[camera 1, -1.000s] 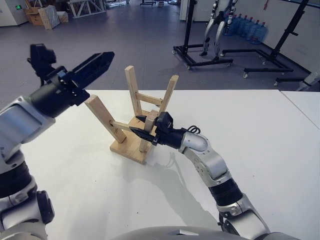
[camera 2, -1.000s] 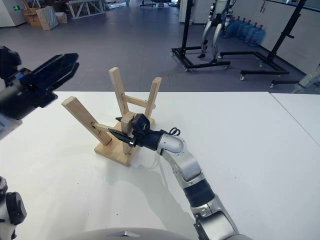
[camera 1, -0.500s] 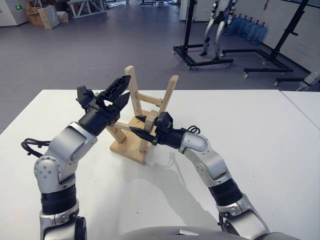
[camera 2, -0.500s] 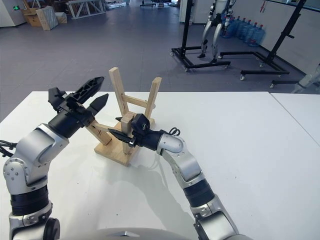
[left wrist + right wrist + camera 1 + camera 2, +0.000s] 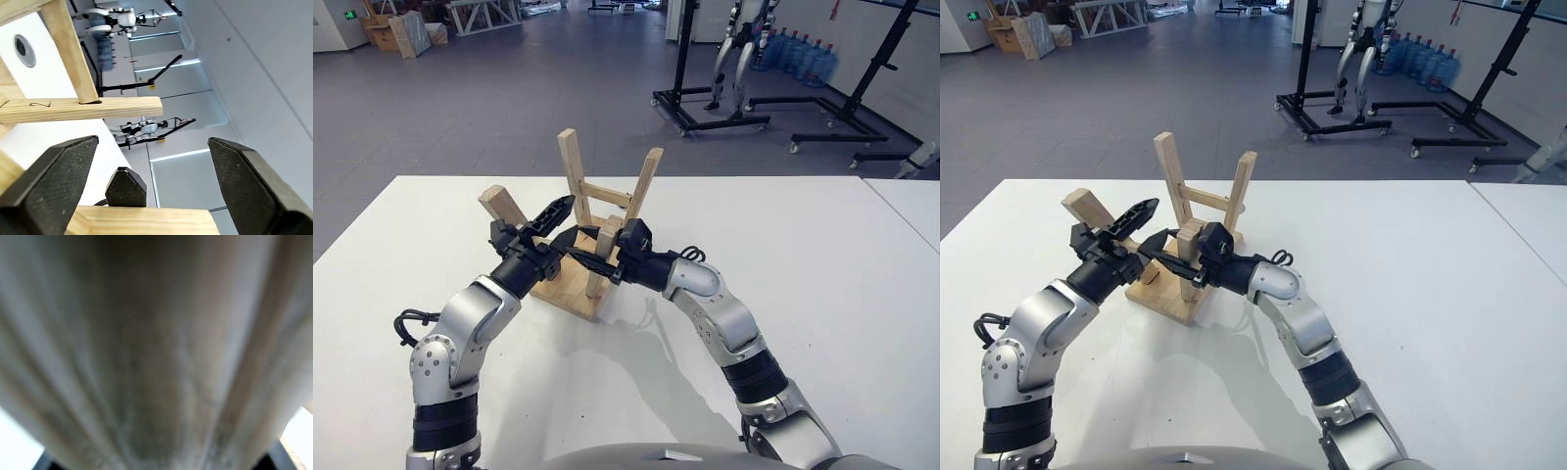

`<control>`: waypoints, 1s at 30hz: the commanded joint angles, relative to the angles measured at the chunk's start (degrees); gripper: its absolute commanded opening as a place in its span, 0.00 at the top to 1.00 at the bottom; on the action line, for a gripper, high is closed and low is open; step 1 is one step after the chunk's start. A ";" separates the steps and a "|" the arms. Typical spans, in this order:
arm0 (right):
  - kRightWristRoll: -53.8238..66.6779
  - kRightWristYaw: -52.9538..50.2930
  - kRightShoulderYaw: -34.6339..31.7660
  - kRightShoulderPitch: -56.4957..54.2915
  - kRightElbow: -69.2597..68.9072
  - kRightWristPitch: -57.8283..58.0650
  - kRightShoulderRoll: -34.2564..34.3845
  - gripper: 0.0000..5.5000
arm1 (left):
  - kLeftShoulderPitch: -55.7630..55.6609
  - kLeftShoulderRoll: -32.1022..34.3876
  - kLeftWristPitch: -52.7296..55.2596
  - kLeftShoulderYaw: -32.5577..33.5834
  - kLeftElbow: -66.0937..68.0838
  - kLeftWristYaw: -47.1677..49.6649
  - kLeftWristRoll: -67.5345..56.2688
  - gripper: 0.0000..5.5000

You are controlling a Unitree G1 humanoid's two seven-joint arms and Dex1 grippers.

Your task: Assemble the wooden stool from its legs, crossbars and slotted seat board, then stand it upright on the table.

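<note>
The wooden stool lies upside down on the white table (image 5: 822,255), its seat board (image 5: 570,292) flat and its legs pointing up. Two rear legs (image 5: 574,176) are joined by a crossbar (image 5: 607,194), and a slanted leg (image 5: 497,204) stands at the left. My right gripper (image 5: 579,245) is shut on the short front leg (image 5: 607,240) near its top end; its wrist view is blurred wood grain (image 5: 156,352). My left gripper (image 5: 564,223) is open beside the left side's crossbar, its fingers (image 5: 54,186) spread over a wooden bar (image 5: 142,220).
Free tabletop lies to the right and in front of the stool. A second white table (image 5: 913,196) adjoins at the far right. Black wheeled frames (image 5: 715,108) stand on the floor beyond the far edge.
My left arm has swung down from high at the left to the stool, its open fingers now at the left crossbar. The right gripper and the stool have stayed put.
</note>
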 commanded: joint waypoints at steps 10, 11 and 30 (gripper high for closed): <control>-0.82 -0.44 0.05 -0.12 0.32 1.45 -0.74 0.63 | -16.90 8.90 -2.88 5.34 0.43 7.21 -1.16 0.25; -0.80 -0.41 0.02 -0.17 0.43 1.40 -0.73 0.63 | -18.94 9.28 -3.15 5.89 0.33 8.25 -1.17 0.25; -0.98 -0.28 0.20 -0.68 1.37 1.14 -0.76 0.63 | -3.87 3.77 1.06 0.13 8.93 -6.51 11.14 0.25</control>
